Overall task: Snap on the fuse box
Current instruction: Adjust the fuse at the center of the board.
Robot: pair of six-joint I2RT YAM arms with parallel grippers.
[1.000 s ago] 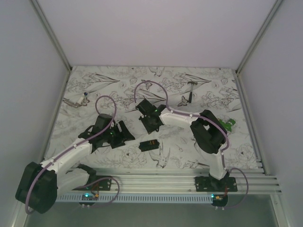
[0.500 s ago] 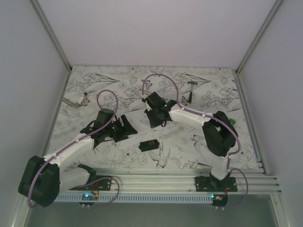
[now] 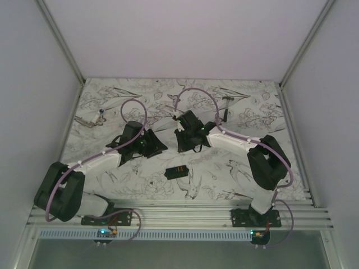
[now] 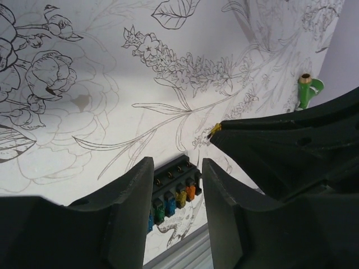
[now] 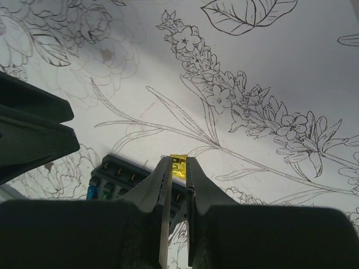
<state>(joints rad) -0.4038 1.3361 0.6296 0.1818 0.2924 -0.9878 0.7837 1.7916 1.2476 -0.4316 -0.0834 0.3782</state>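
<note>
Fuse box point(image 3: 176, 171) lies flat on the worktop point(image 3: 263, 112) near the front edge, between the two arms, with its coloured fuses facing up. The right tool point(image 5: 178, 163) is pinched shut on a small yellow piece point(image 4: 216, 128), probably a fuse, though it is too tiny to be sure. The left tool point(image 4: 176, 161) hangs above the box with jaws apart, holding nothing. Nothing braces the box, so a downward push could skid or tip it, and the thin pinch may let the piece twist or drop.

Overhead wide; wrist views close, sharing fuse box point(image 4: 175, 189).
</note>
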